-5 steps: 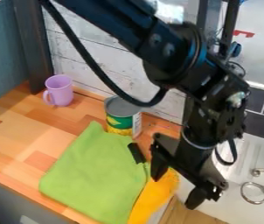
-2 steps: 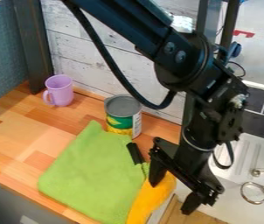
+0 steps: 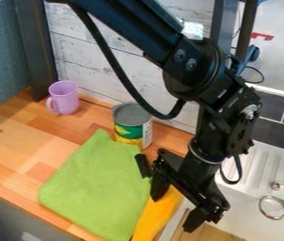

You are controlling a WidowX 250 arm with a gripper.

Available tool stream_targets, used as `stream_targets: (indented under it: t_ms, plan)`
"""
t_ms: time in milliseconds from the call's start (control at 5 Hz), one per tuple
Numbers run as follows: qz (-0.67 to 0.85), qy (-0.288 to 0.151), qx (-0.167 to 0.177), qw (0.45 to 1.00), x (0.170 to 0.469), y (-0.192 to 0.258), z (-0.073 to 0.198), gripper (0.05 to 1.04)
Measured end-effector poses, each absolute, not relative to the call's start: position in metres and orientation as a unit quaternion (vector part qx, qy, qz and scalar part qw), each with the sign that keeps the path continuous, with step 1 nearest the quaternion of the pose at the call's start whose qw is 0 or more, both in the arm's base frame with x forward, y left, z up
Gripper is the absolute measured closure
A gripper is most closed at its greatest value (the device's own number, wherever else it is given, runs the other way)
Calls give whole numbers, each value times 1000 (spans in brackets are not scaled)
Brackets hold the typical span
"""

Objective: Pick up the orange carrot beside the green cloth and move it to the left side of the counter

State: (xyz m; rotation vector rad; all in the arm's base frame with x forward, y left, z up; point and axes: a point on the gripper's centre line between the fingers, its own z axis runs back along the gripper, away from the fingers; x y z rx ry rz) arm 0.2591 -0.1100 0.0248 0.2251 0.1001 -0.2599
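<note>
The soft lime-green cloth [image 3: 94, 188], in front of the green-and-yellow-labelled metal can [image 3: 132, 127], has slid slightly left as the black two-finger gripper [image 3: 175, 212] moved left, jaws spread, suggesting contact without a grasp.

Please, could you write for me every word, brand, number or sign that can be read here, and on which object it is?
None can be read.
Can: its label has a white panel with what looks like fine print, too small to read.
Purple mug: no text seen.
Green cloth and orange object: no text seen.
</note>
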Motion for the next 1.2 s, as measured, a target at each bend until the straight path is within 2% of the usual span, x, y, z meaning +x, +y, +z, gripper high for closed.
stream_targets:
  t_ms: [400,600,800,1000,1200]
  plan:
    - [-126,42,108,985,259,-104,18,607]
    - [-122,34,108,986,259,-102,18,740]
    - [-129,33,102,986,256,-100,20,785]
    - [-181,46,86,979,247,-101,35,842]
    - [-253,-25,87,963,244,-116,84,877]
